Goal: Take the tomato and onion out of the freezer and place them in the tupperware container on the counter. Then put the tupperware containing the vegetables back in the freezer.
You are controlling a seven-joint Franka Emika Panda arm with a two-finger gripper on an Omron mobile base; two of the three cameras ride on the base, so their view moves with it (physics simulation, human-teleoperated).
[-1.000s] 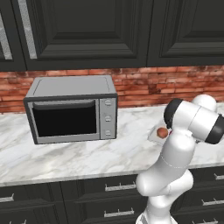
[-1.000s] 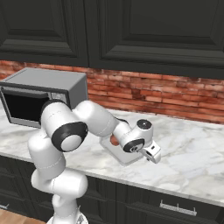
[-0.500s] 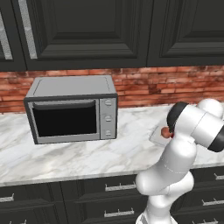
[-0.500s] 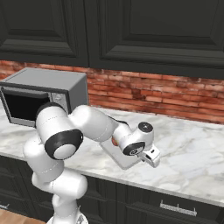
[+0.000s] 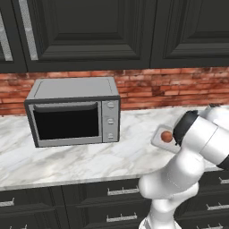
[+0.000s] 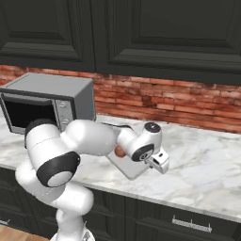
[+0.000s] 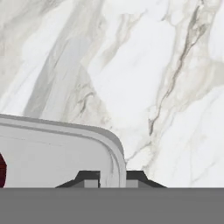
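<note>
A: Closing is done since a second ago: the jaws were standing wide and are now pinched together, while the elbow is leaning further right. Are we logging from the left?

B: Yes. The microwave [image 5: 74,112] is sitting at the left of the counter [image 5: 67,161], apart from the work. Right of it, the tupperware container [image 5: 157,138] is resting flat on the marble with the onion [image 5: 166,136] inside it.

A: And the tomato [image 7: 1,169]?

B: We are seeing a deep-red sliver inside the tray at the hand view's left edge.

A: Grip?

B: The gripper [image 7: 113,178] is clamping the tray's wall just by a rounded corner, one fingertip [image 7: 89,177] inside and one outside. We are judging that this rim hold is meant for carrying tray and vegetables together to the freezer.

A: Orientation?

B: That corner is pointing away from the hand. The long axis seems to be running back-left to front-right, but the forearm is hiding much of it.
</note>
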